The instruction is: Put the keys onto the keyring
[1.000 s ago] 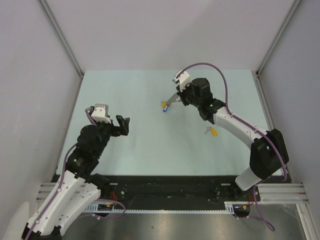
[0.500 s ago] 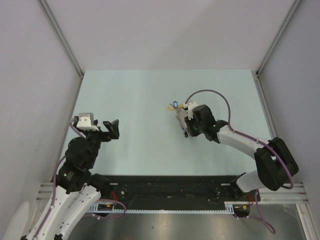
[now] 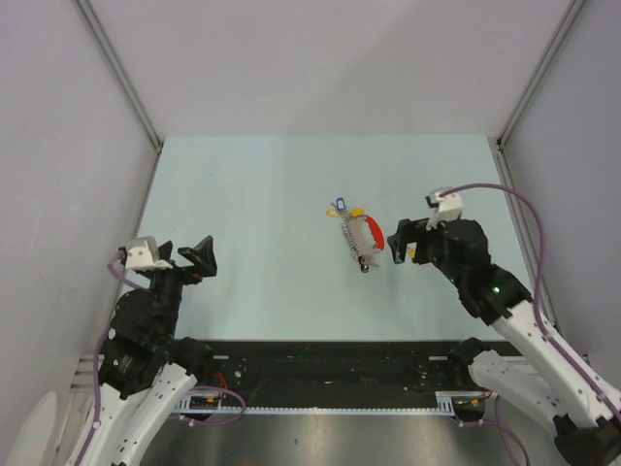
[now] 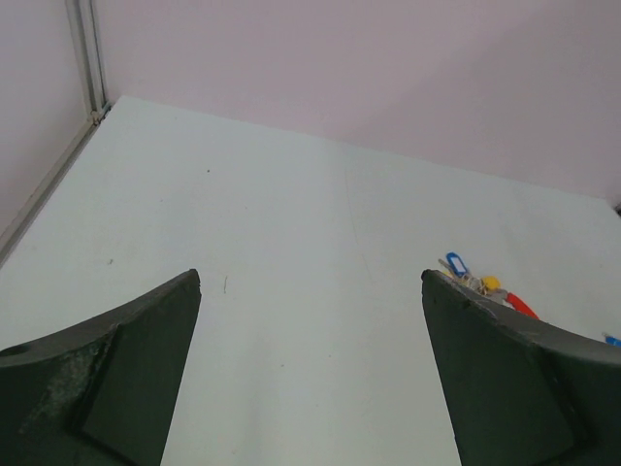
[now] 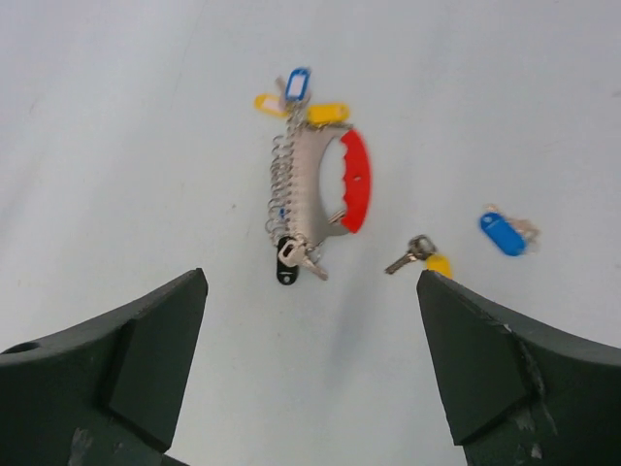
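Observation:
The keyring [image 5: 309, 184], a grey metal piece with a wire coil and a red curved section [image 5: 355, 181], lies flat on the table [image 3: 252, 194]; it also shows as the keyring [image 3: 360, 239] in the top view and the keyring [image 4: 495, 289] at the right of the left wrist view. A black-tagged key [image 5: 285, 265] sits at its near end and a blue-tagged key [image 5: 298, 83] at its far end, both touching the ring. My right gripper [image 5: 312, 283] is open and empty, just short of the ring. My left gripper [image 4: 310, 277] is open, far to the left.
A loose yellow-tagged key [image 5: 425, 256] and a short blue tag with a whitish end [image 5: 504, 233] lie right of the ring. Two yellow tags [image 5: 326, 114] sit at the ring's far end. Grey walls and metal rails [image 3: 121, 83] border the table.
My right gripper has opened, let go of the keyring and drawn back to the right. The keyring now lies on the table. My left arm has pulled back toward the near left.

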`<state>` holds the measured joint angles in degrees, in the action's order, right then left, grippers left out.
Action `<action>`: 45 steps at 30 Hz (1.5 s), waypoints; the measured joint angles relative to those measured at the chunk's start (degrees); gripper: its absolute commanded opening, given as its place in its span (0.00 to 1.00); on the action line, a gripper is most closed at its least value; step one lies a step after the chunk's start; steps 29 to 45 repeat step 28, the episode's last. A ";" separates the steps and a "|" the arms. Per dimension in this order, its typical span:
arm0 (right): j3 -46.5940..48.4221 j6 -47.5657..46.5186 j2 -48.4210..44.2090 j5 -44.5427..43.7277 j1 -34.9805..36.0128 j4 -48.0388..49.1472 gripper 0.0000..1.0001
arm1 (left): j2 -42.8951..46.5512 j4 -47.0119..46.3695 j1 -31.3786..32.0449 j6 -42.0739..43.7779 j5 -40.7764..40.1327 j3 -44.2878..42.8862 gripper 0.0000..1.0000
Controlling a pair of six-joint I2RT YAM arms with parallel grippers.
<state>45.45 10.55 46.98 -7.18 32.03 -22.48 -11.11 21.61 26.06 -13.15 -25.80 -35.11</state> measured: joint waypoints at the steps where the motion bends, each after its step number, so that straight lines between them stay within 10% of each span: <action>1: 0.00 0.20 -3.04 -1.66 -0.20 -0.74 1.00 | 1.25 -0.02 0.00 -0.13 -0.13 0.04 1.00; 18: -0.07 -2.12 -35.91 -26.67 -0.57 -10.58 1.00 | 10.95 -1.36 -0.26 -0.33 -2.84 2.93 1.00; 45: -3.13 -2.43 -41.44 -29.99 -0.61 -10.51 1.00 | 10.97 -2.91 -1.97 -0.33 -2.93 3.26 1.00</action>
